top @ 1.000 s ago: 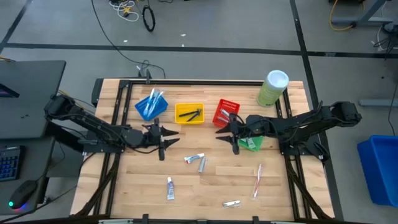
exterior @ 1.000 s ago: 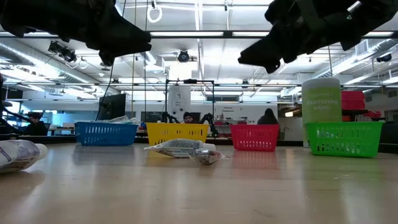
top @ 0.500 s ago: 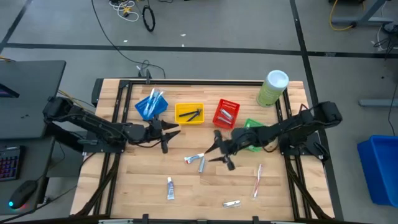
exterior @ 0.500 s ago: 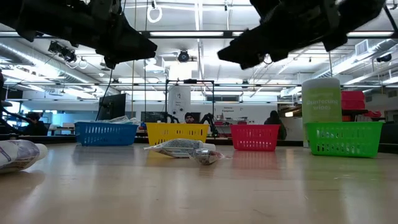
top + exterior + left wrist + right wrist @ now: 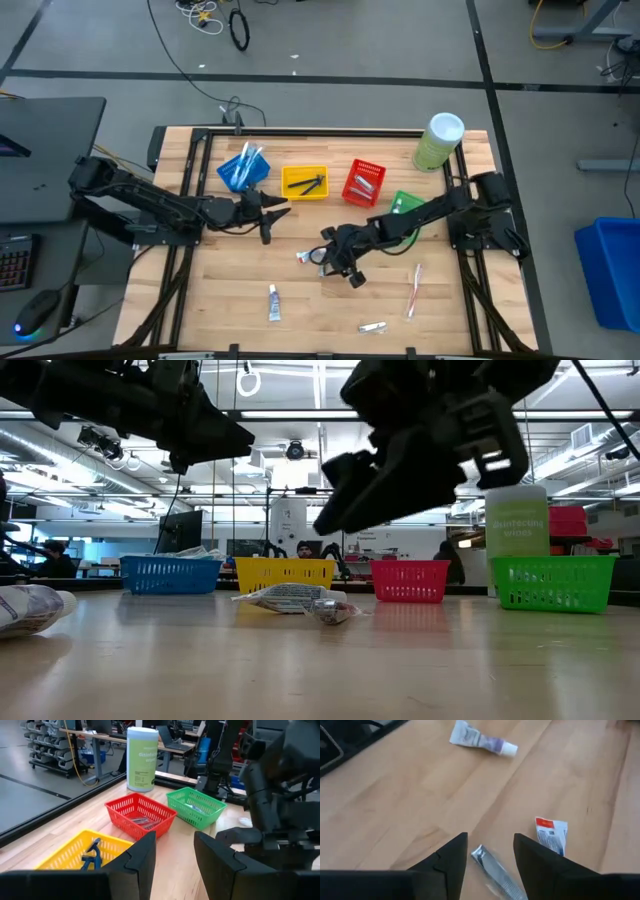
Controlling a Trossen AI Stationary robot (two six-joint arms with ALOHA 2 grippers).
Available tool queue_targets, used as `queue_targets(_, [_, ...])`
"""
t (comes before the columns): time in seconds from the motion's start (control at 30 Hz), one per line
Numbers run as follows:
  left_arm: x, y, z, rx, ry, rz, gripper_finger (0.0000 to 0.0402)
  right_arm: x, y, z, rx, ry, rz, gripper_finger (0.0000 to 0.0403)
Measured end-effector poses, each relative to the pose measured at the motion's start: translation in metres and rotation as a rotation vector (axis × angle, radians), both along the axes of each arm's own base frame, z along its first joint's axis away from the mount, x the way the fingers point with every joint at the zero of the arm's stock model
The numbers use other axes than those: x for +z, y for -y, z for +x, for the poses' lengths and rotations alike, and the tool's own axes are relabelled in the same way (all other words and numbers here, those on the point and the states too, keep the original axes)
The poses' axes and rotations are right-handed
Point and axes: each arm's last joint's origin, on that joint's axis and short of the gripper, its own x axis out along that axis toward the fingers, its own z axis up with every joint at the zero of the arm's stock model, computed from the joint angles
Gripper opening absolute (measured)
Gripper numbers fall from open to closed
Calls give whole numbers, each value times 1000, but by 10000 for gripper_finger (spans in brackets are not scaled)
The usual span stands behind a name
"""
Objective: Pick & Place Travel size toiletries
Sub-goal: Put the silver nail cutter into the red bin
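Observation:
Two small tubes lie flat mid-table: a white one with a red mark [image 5: 311, 254] [image 5: 550, 834] and a silver one [image 5: 325, 265] [image 5: 497, 874]. My right gripper [image 5: 329, 258] [image 5: 490, 854] hovers open above them, and in the right wrist view the silver tube shows between its fingers, untouched. Another tube [image 5: 273, 302] [image 5: 482, 742] lies nearer the near edge, with a pale toothbrush [image 5: 414, 288] and a small silver item [image 5: 372, 326] to its right. My left gripper [image 5: 266, 214] [image 5: 174, 854] hangs open in the air near the yellow bin [image 5: 305, 182].
Blue [image 5: 243, 170], yellow, red [image 5: 364, 182] and green [image 5: 404, 204] bins stand in a row toward the far edge, with items inside. A tall pale-green canister [image 5: 439, 142] stands at the far right corner. Bare wood shows on the near left.
My right gripper has swung from beside the red and green bins toward the table's middle, moving left and toward the near edge. It has come lower, over the two tubes, and stayed open. The toiletries have not moved.

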Motion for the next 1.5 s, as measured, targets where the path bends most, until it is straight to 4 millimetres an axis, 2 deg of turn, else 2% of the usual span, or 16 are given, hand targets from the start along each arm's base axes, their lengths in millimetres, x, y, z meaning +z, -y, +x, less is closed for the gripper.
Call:
queue_targets(0.13, [-1, 0, 0, 0, -13, 1, 141, -9, 6, 4, -23, -19, 4, 193])
queue_targets(0.3, [-2, 0, 0, 0, -17, 2, 141, -9, 13, 5, -8, -18, 5, 220])
queue_targets(0.47, [-2, 0, 0, -1, -21, 0, 141, -13, 13, 6, 50, -2, -22, 220])
queue_targets(0.73, [-3, 0, 0, -1, -26, 0, 141, -45, 6, 9, 69, -61, -34, 193])
queue_targets(0.9, [-3, 0, 0, -2, -26, -2, 141, -55, 6, 10, 78, -71, -43, 181])
queue_targets(1.07, [-3, 0, -1, -1, -34, -1, 141, -58, 6, 9, 86, -81, -92, 158])
queue_targets(1.37, [-4, 0, -1, -1, -41, 1, 141, -57, 5, 11, 44, -67, -78, 72])
queue_targets(1.5, [-5, 0, -1, -1, -50, 3, 141, -55, 6, 12, -9, -69, -51, 59])
